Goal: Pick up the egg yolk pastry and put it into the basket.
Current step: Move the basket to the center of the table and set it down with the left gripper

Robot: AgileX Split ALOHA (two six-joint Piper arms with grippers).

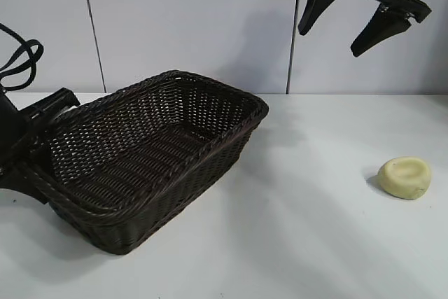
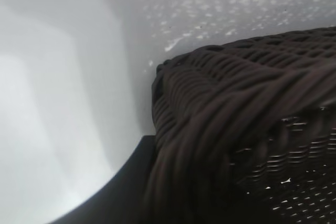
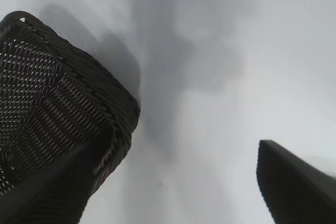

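Your pastry sits on the table at the lower right of the exterior frame, well apart from the basket, which fills the left and centre. It looks small, light and soft: a pale matte puck with a dimple pressed into its top, likely to crumble or dent under a hard squeeze. Take it across its rounded sides, low on the body and not by the thin rim of the dimple, and close gently. Your right gripper hangs high at the upper right, its jaws spread wide and holding nothing, roughly above and behind the pastry. Your left gripper is at the far left edge, pinched narrow on the basket's braided rim; the wicker is stiff and should hold steady while you drop the pastry in.
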